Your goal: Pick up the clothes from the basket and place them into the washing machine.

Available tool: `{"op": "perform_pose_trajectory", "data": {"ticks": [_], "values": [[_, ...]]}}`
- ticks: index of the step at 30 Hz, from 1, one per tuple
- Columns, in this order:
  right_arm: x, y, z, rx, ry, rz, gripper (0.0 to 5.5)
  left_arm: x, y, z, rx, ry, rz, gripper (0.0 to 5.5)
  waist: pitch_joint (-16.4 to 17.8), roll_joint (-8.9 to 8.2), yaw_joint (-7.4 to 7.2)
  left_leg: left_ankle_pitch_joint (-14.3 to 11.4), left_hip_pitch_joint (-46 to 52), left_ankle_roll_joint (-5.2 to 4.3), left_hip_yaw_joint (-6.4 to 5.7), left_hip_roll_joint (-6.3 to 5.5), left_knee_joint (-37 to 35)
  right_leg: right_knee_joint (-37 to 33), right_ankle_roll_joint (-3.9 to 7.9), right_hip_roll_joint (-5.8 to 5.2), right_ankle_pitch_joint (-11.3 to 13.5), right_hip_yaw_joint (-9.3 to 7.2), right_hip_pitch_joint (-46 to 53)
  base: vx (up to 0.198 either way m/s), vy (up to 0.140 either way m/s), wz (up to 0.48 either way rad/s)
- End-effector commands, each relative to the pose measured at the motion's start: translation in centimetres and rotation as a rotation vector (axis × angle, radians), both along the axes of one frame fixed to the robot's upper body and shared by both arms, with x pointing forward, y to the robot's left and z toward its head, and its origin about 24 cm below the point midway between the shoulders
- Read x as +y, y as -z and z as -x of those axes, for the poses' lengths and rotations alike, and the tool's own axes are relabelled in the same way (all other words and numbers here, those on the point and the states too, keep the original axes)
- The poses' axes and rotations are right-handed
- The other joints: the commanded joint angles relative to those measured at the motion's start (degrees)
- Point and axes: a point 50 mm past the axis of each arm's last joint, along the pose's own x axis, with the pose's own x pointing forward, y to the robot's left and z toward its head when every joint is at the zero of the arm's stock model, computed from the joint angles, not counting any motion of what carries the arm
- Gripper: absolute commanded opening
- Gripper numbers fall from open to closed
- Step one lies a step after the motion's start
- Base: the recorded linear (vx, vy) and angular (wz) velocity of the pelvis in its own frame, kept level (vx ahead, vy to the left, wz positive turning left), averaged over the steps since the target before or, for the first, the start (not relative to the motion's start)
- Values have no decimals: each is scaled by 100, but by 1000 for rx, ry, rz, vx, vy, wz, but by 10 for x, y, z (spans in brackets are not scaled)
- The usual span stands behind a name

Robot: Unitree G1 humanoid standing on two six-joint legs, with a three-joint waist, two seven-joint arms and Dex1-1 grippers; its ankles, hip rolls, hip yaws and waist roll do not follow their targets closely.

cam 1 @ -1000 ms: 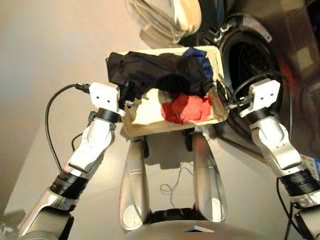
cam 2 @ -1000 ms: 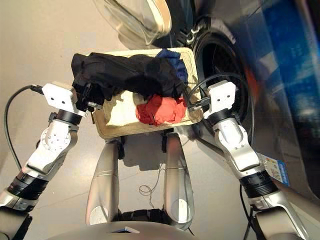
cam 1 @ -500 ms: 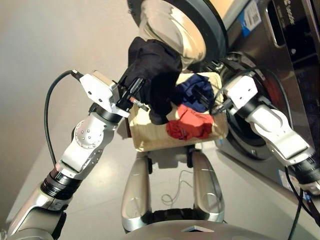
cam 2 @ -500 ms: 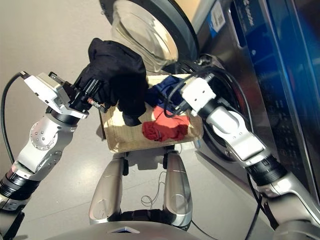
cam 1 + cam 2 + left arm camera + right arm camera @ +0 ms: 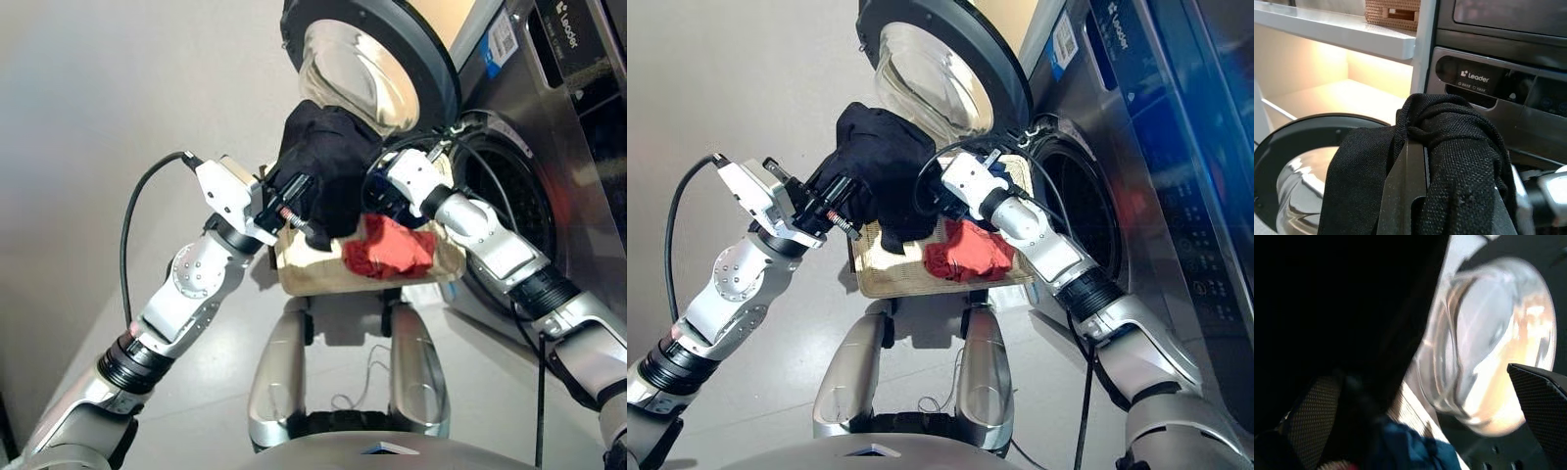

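Left fingers point(image 5: 1409, 196) around black garment point(image 5: 328, 171).

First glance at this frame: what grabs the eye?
The black garment, bunched and lifted above the basket in the left gripper, in front of the washing machine's open glass door. Next, the coral red garment lying in the basket, with the right gripper reaching in over it.

The right gripper hides most of the navy garment point(image 5: 1410, 453).

Left gripper point(image 5: 837, 203) raised, jaws clamped on cloth; right gripper point(image 5: 1415, 406) reaching inward, jaws spread.
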Motion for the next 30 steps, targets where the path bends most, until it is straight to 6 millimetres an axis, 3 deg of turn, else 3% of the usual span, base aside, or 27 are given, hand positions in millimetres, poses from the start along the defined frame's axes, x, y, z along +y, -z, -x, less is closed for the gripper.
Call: {"op": "perform_pose_trajectory", "data": {"ticks": [1,6,7,8,9,11,12,13,30], "values": [[25,-9,-4,-38,-50,-32,550,-12,-23,21,-102,128,127,0,-555,-124,96,-450,-40,25,201,-98,528,-991,119,77,793,0,130,0,0,0],[32,3,-3,9,-59,-18,550,-14,-22,19,-102,122,123,0,-635,-117,101,-476,-27,14,169,-90,576,-940,107,70,744,-17,161,0,0,0],[32,5,-3,11,-57,-19,308,-15,-22,18,-98,119,125,0,-642,-119,97,-484,-27,15,168,-86,584,-935,104,68,735,-21,164,0,0,0],[32,7,-2,16,-53,-25,231,-15,-21,18,-97,113,128,0,-646,-115,96,-485,-34,16,165,-88,595,-924,107,69,736,-27,167,0,0,0],[32,7,-2,15,-54,-30,224,-14,-21,17,-97,105,131,0,-652,-118,98,-488,-33,17,163,-91,601,-922,110,72,737,-22,163,0,0,0],[32,7,-1,12,-53,-37,157,-13,-20,17,-93,96,132,0,-653,-123,99,-491,-36,19,156,-87,606,-918,112,68,738,-33,155,0,0,0],[33,9,-1,20,-56,-40,28,-13,-19,16,-93,94,130,0,-650,-130,96,-496,-36,22,150,-85,606,-915,108,74,729,-30,156,0,0,0],[33,9,0,19,-62,-40,0,-13,-19,16,-93,90,128,0,-649,-136,96,-499,-35,22,152,-80,609,-902,107,76,727,-26,148,0,0,0],[39,6,6,0,-94,-68,0,-10,-13,14,-72,59,136,0,-655,-147,110,-507,-106,24,136,-56,655,-855,81,78,698,-25,86,0,0,0]]}}
